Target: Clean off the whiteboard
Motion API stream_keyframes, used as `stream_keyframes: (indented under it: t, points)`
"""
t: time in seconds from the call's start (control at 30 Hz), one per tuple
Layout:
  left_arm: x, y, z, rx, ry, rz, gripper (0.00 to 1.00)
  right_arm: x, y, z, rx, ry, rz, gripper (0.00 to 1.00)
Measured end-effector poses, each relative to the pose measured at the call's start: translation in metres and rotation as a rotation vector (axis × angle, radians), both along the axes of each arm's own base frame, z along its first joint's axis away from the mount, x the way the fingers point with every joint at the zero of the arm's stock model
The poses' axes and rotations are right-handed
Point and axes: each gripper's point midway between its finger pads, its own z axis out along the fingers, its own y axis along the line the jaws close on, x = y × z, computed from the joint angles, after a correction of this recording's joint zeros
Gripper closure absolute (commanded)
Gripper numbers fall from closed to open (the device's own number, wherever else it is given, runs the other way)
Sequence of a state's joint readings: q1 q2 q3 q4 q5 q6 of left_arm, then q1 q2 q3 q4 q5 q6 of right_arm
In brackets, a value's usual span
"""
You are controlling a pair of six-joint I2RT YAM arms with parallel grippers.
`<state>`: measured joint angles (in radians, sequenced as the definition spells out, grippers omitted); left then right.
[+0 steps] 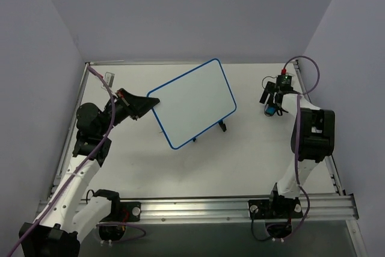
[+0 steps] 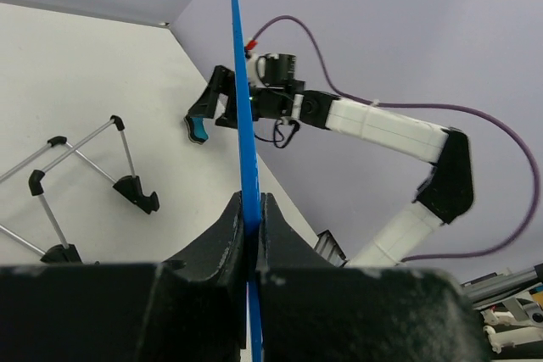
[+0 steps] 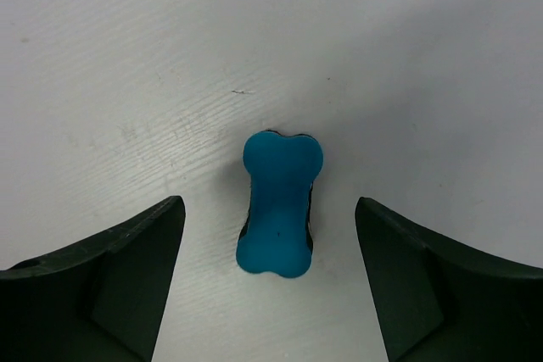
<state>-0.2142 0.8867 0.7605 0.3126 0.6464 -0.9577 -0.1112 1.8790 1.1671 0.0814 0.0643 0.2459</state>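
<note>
On the counter (image 1: 240,161), middle-left: the whiteboard (image 1: 192,103), blue rim, tilted up and turned at an angle. From my top view its face looks blank white.
Left hand (image 1: 149,102): pinched tight on the board's left edge. My left wrist view shows the blue rim running straight up from between the two black fingers (image 2: 231,231).
Board feet (image 1: 222,126): two small black ones on thin metal legs under the near edge. Honestly can't tell from here if they're touching the counter or hanging just above it.
Right hand (image 1: 271,102): over on the far right, well apart from the board, pointing down at the counter with its fingers spread wide and gripping nothing.
Eraser (image 3: 278,201): little blue bone-shaped block lying flat on the counter, right between the right hand's fingers but touching neither, with a gap on both sides.
Rail (image 1: 240,206): metal, along the near edge, where both arms are bolted.
</note>
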Motion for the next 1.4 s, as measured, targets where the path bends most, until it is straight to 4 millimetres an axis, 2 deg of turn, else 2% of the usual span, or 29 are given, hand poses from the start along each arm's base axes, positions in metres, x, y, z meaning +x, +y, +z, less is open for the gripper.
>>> stream_keyframes:
  t: [0.07, 0.13, 0.2, 0.23, 0.27, 0.3, 0.33, 0.37, 0.43, 0.5, 0.57, 0.77, 0.93, 1.17, 1.4]
  points:
    - [0.007, 0.0, -0.006, -0.004, 0.0, 0.01, 0.98, -0.003, 0.0, 0.021, 0.002, -0.035, -0.008, 0.21]
    - [0.018, -0.001, -0.016, -0.011, 0.005, 0.024, 0.98, -0.009, 0.001, 0.061, -0.001, -0.11, -0.013, 0.18]
    - [0.029, -0.001, -0.028, -0.02, 0.019, 0.044, 0.98, -0.015, 0.002, 0.116, -0.007, -0.235, -0.011, 0.17]
    - [0.035, -0.001, -0.034, -0.023, 0.024, 0.054, 0.98, -0.02, 0.003, 0.155, -0.014, -0.328, -0.009, 0.17]
    - [0.04, -0.001, -0.04, -0.025, 0.025, 0.065, 0.98, -0.026, 0.004, 0.18, -0.019, -0.391, -0.005, 0.16]
    - [0.045, -0.002, -0.045, -0.026, 0.019, 0.076, 0.98, -0.036, 0.006, 0.215, -0.026, -0.48, -0.002, 0.16]
    - [0.05, -0.003, -0.051, -0.027, 0.009, 0.085, 0.98, -0.047, 0.008, 0.239, -0.031, -0.544, 0.001, 0.16]
    - [0.055, -0.005, -0.055, -0.025, 0.0, 0.089, 0.98, -0.058, 0.01, 0.257, -0.031, -0.594, 0.007, 0.16]
    - [0.062, -0.01, -0.058, -0.025, -0.036, 0.08, 0.98, -0.078, 0.016, 0.274, -0.027, -0.648, 0.024, 0.16]
    - [0.069, -0.016, -0.06, -0.026, -0.078, 0.065, 0.98, -0.09, 0.021, 0.278, -0.017, -0.663, 0.041, 0.16]
    - [0.073, -0.021, -0.063, -0.023, -0.113, 0.045, 0.98, -0.094, 0.027, 0.271, -0.003, -0.648, 0.062, 0.16]
    - [0.083, -0.038, -0.067, 0.003, -0.204, -0.074, 0.98, -0.097, 0.047, 0.23, 0.045, -0.521, 0.125, 0.16]
    - [0.084, -0.042, -0.078, 0.02, -0.221, -0.153, 0.98, -0.097, 0.059, 0.229, 0.055, -0.513, 0.163, 0.15]
    - [0.095, -0.041, -0.108, 0.036, -0.146, -0.195, 0.98, -0.097, 0.067, 0.229, 0.055, -0.512, 0.191, 0.15]
    - [0.097, -0.04, -0.114, 0.042, -0.144, -0.201, 0.98, -0.098, 0.083, 0.229, 0.058, -0.51, 0.238, 0.15]
